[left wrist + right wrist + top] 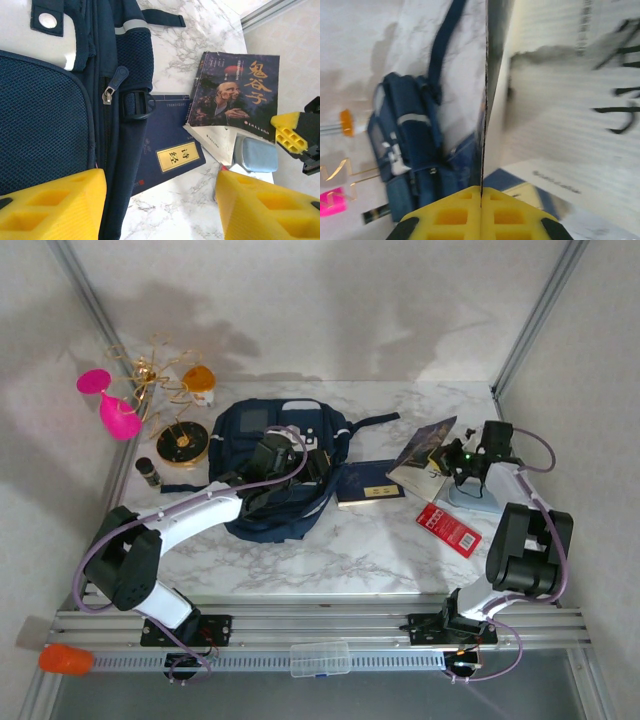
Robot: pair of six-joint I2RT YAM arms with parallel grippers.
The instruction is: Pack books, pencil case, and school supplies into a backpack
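right tool (481, 200) was clenched on the cover edge of the dark glossy picture-cover paperback (235, 95), cover standing off its pages, at the table's (330, 550) right side. left tool (160, 207) hung released and empty over the large navy fabric backpack (45, 115). plain navy paperback (170, 145) lay flat between backpack and glossy paperback, against the backpack.

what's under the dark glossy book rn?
Pale pages and the pencil case poke out below the lower edge of the dark glossy book, whose cover the right gripper pinches. How far the case runs beneath, and anything else there, is covered.
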